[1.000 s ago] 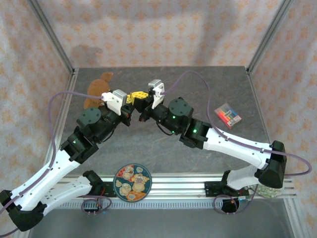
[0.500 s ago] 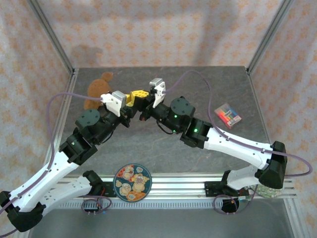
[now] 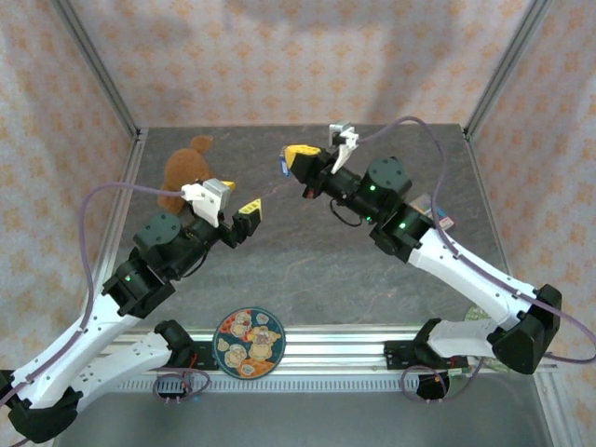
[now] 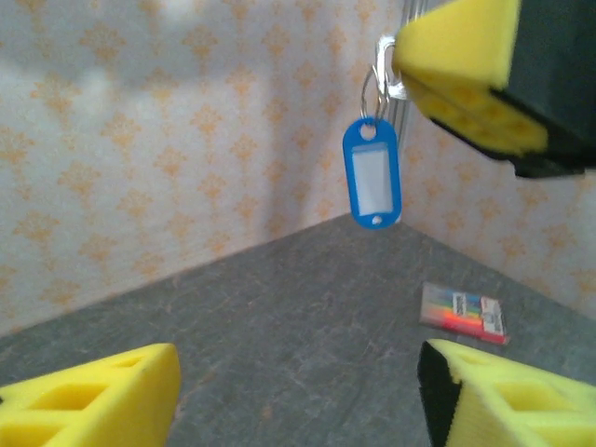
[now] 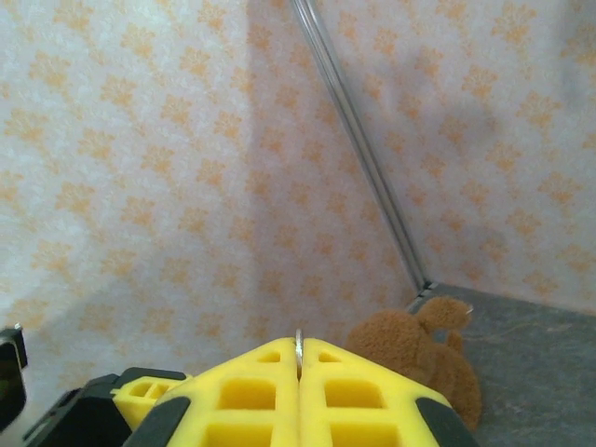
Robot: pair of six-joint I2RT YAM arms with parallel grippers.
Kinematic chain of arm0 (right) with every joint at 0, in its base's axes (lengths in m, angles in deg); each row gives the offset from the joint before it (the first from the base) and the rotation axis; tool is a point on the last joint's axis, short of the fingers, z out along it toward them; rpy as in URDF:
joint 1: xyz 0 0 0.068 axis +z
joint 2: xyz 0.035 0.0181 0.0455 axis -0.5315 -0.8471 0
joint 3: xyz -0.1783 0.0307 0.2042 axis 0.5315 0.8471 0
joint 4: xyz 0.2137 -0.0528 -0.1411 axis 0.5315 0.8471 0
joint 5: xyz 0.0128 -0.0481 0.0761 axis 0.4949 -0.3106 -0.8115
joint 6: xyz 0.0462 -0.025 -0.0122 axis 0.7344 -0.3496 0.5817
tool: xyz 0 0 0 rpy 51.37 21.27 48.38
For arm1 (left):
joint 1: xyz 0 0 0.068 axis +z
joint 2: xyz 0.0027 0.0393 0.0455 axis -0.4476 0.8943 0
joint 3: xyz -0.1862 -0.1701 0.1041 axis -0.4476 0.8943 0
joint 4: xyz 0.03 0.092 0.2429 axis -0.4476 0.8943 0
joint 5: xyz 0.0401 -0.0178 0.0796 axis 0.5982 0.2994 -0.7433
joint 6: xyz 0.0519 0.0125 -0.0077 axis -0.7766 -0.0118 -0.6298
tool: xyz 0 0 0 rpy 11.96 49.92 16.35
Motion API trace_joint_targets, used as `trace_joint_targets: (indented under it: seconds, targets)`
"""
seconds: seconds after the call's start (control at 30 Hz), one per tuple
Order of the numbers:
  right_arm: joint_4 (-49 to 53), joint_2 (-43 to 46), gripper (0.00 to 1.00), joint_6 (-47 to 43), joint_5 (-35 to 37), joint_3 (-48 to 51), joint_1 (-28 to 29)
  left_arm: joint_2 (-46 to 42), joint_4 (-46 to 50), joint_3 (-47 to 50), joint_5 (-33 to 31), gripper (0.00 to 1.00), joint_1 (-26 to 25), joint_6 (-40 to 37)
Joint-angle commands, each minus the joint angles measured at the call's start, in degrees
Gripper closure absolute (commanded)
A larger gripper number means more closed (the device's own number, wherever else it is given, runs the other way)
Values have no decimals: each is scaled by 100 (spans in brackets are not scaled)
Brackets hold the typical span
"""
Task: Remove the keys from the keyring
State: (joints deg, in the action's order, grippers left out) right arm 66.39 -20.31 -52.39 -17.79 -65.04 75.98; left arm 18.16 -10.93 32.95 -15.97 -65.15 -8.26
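My right gripper (image 3: 296, 155) is held above the table, shut on a thin silver keyring (image 5: 299, 346) whose edge shows between its yellow fingers (image 5: 251, 391). In the left wrist view that gripper (image 4: 402, 67) is at the top right. The ring (image 4: 375, 86) hangs from its tip with a blue plastic tag (image 4: 372, 173) dangling below. A bit of pale metal (image 4: 387, 58) sits at the pinch point; I cannot tell whether it is a key. My left gripper (image 3: 250, 212) is lower and to the left, apart from the ring. Its jaws (image 4: 298, 365) stand open and empty.
A brown teddy bear (image 3: 186, 166) lies at the back left of the table. A small colourful box (image 3: 428, 216) lies at the right. A round patterned plate (image 3: 249, 343) sits on the front rail between the arm bases.
The two grippers, close together at the keyring before, have parted. The right one swung up and to the right with the ring and tag. The left one drew back left and now stands open.
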Motion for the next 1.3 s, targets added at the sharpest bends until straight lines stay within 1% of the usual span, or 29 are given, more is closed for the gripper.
trace_joint_targets:
  seconds: [0.0, 0.07, 0.1, 0.13, 0.2, 0.27, 0.33, 0.43, 0.5, 0.57, 0.73, 0.87, 1.0, 1.13, 1.27]
  targets:
    - [-372, -77, 100, 775, -1592, 33, -444, 140, 377, -346, 419, 22, 192, 242]
    - [-519, -267, 100, 1036, -2146, -26, -696, 312, 470, -528, 902, 18, 497, 526]
    - [-605, -345, 100, 1136, -2407, -42, -807, 399, 451, -600, 1267, 16, 750, 784]
    - [-650, -440, 100, 1256, -2597, -61, -905, 492, 356, -634, 1773, 16, 1057, 1077]
    - [-824, -572, 100, 1442, -3021, -90, -1054, 618, -1, -610, 2574, 16, 1590, 1637]
    - [-1043, -672, 100, 1564, -3410, -72, -1145, 705, -509, -518, 3215, 16, 1983, 2147]
    - [-1301, -802, 100, 1718, -3861, -92, -1218, 830, -1215, -408, 3895, 17, 2317, 2695]
    - [-1722, -962, 100, 2068, -4281, -136, -1258, 1122, -2474, -216, 4892, 24, 2641, 3744]
    - [-1955, -1046, 100, 2260, -4492, -192, -1268, 1309, -3351, -51, 5296, 26, 2733, 4391]
    - [-2074, -1108, 100, 2375, -4624, -245, -1268, 1456, -4059, 84, 5551, 26, 2738, 4884]
    - [-2883, -1334, 100, 3136, -4817, -350, -1265, 1789, -5502, 263, 6012, 24, 2735, 5935]
    - [-3259, -1482, 100, 3503, -4917, -440, -1216, 2035, -6498, 314, 6202, 22, 2735, 6629]
    - [-3323, -1576, 100, 3613, -5044, -570, -1104, 2312, -7421, 297, 6359, 21, 2734, 7313]
    - [-3305, -1651, 100, 3641, -5082, -698, -1018, 2492, -7737, 254, 6455, 21, 2653, 7555]
    - [-3303, -1751, 100, 3689, -5132, -822, -930, 2513, -7448, 181, 6530, 21, 2489, 7319]
